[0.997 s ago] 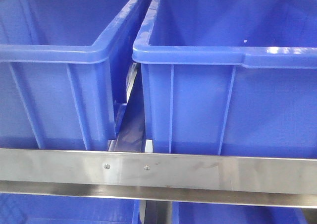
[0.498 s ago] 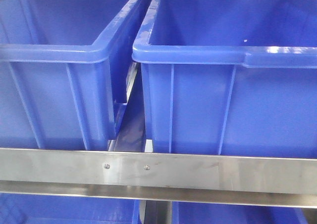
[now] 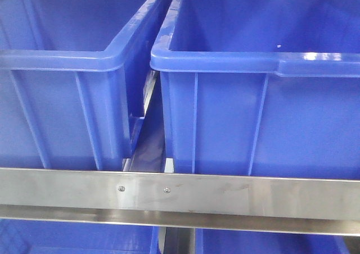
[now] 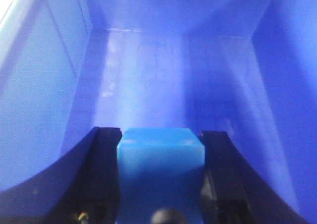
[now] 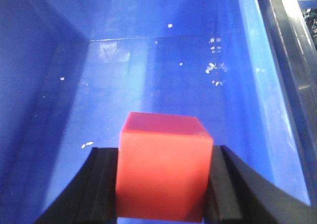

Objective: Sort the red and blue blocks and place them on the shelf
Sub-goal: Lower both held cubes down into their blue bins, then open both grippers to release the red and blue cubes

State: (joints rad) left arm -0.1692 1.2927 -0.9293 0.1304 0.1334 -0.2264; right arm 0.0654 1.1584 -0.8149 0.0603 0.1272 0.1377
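Note:
In the left wrist view a blue block sits clamped between the two black fingers of my left gripper, held above the floor of a blue bin. The right wrist view has a red block squeezed between the black fingers of my right gripper, over the floor of another blue bin. The shelf shows in the front view as a steel front rail with two small screws. Neither arm appears in the front view.
Two large blue bins stand side by side on the shelf, left bin and right bin, with a narrow gap between them. More blue bins sit on the tier below. White specks dot the right bin's floor.

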